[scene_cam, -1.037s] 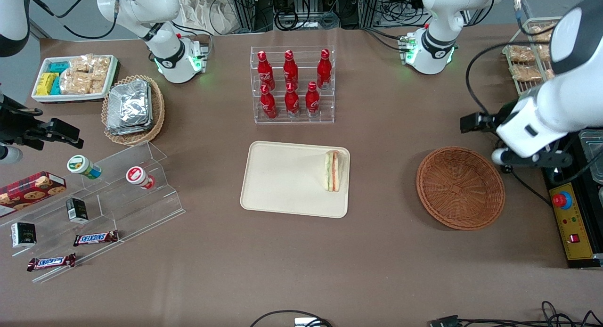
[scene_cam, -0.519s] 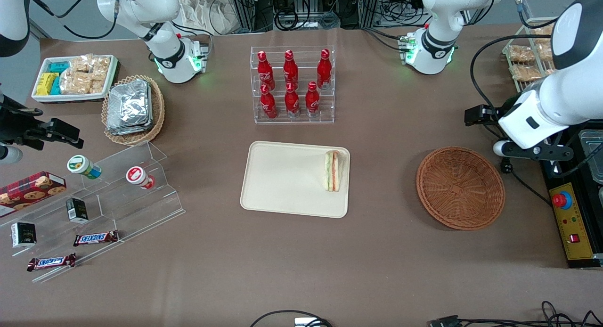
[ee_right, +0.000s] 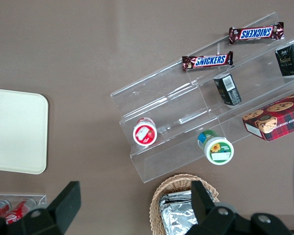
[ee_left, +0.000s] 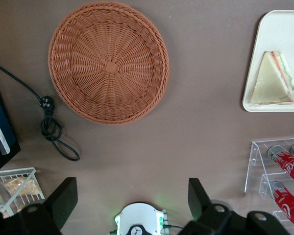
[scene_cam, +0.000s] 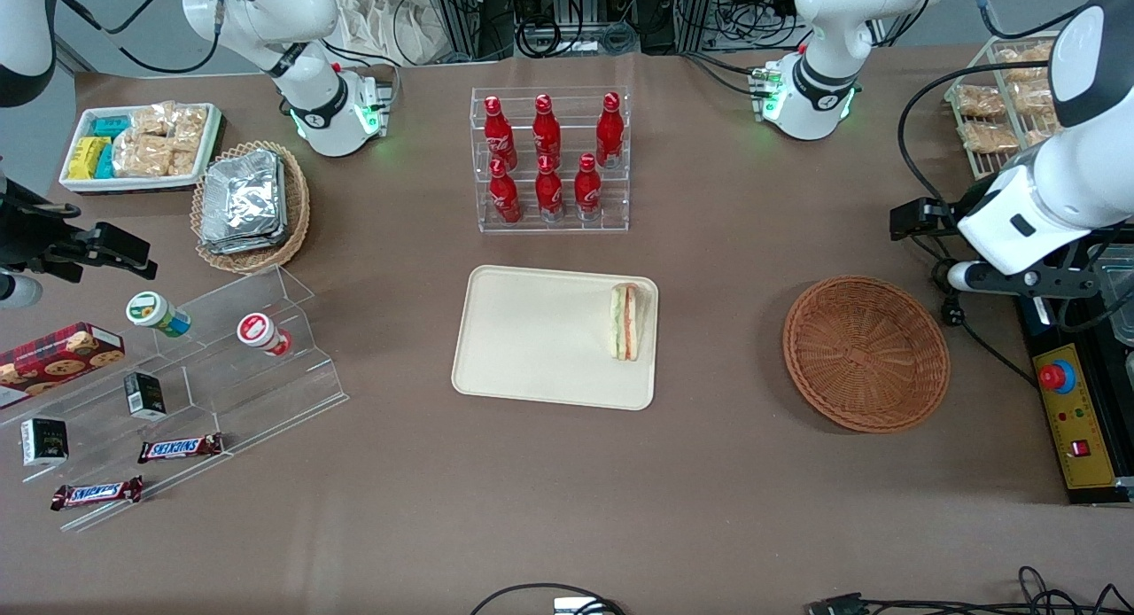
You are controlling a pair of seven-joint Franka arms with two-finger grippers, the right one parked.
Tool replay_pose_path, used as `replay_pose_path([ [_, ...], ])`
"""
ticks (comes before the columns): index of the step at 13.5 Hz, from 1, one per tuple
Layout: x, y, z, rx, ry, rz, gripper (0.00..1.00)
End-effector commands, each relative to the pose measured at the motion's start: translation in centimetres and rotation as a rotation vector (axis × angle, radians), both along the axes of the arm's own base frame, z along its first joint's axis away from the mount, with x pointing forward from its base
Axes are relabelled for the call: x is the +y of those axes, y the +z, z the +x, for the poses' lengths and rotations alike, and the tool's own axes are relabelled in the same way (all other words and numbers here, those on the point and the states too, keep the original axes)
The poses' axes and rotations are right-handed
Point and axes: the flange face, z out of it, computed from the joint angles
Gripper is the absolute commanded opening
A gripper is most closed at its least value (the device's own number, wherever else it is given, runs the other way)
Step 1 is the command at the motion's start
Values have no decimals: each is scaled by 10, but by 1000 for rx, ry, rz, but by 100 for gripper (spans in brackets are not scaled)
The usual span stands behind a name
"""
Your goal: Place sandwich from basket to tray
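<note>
My gripper (ee_left: pixel 130 200) hung wide open and empty above bare table near the basket (scene_cam: pixel 866 353), the sandwich (scene_cam: pixel 625 321) lying on the tray (scene_cam: pixel 532 349), nothing between.

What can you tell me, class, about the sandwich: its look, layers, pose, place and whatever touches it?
The sandwich is a small triangular wedge of pale bread with green and orange-red filling layers showing along its cut edge. It rests on the cream tray, close to the rim at the end toward the empty reddish-brown basket. Only the tray touches it. The gripper is open, high above the table by the basket.
</note>
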Motion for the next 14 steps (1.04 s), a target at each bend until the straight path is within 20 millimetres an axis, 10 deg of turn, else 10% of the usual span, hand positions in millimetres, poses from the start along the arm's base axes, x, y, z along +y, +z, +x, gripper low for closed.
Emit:
replay_pose_path([
  [1,5,3,-22,-33,-19,20,100],
  [14,23,17,-25,-100,10,39,100],
])
